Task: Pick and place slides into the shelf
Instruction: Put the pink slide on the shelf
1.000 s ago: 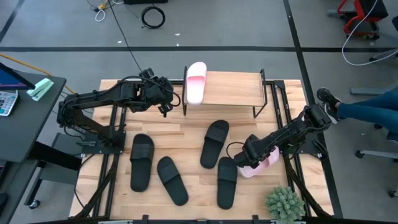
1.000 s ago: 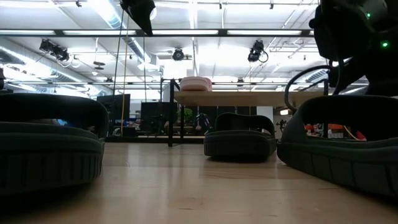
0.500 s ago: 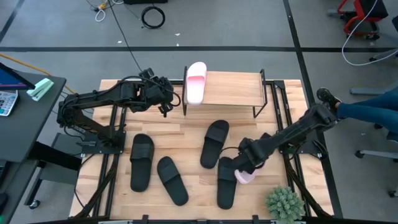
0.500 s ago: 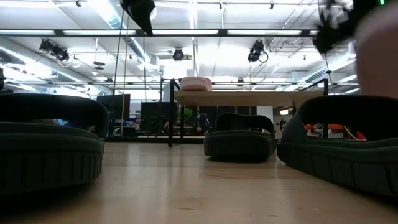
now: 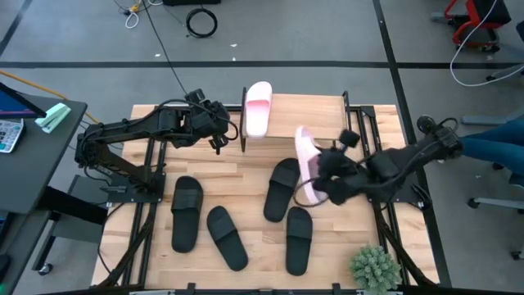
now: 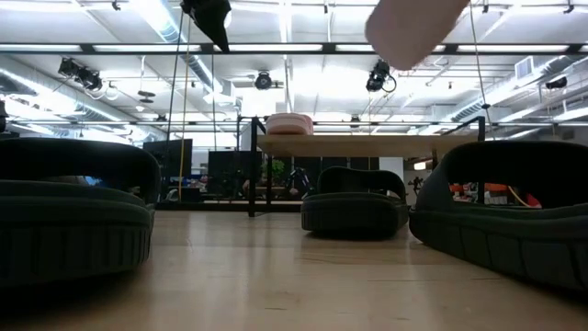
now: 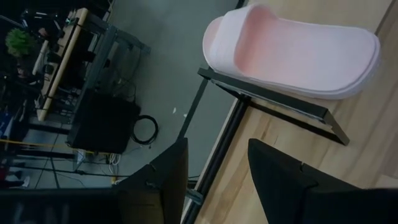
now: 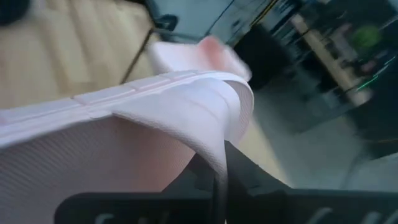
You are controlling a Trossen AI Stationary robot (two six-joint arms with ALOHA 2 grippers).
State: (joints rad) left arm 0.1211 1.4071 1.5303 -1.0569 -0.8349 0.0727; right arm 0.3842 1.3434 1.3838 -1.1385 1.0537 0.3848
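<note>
The right gripper (image 5: 321, 170) was closed on the strap of a light pink slide (image 5: 305, 160), which was held clear of the tabletop (image 5: 246, 184), tilted on edge, in front of the shelf (image 5: 307, 116) and near its right half. In the right wrist view the strap of the held slide (image 8: 186, 112) was seen pinched between the dark fingers (image 8: 211, 174). In the low view the held slide (image 6: 411, 28) appeared high above the shelf board (image 6: 367, 143).

A second light pink slide (image 5: 258, 108) was seen resting at the left end of the shelf board, also visible in the left wrist view (image 7: 292, 53). The left gripper (image 5: 219, 131) was held just beside the left end of the shelf, its fingers (image 7: 280, 168) parted and holding nothing.

Four black slides lay on the tabletop: one (image 5: 283, 188) directly beneath the held slide, one (image 5: 299, 239) nearer the front edge, and two at the left (image 5: 187, 212) (image 5: 227, 237). A green plant (image 5: 375, 268) stood at the front right corner. The shelf board to the right of the resting pink slide was unoccupied.
</note>
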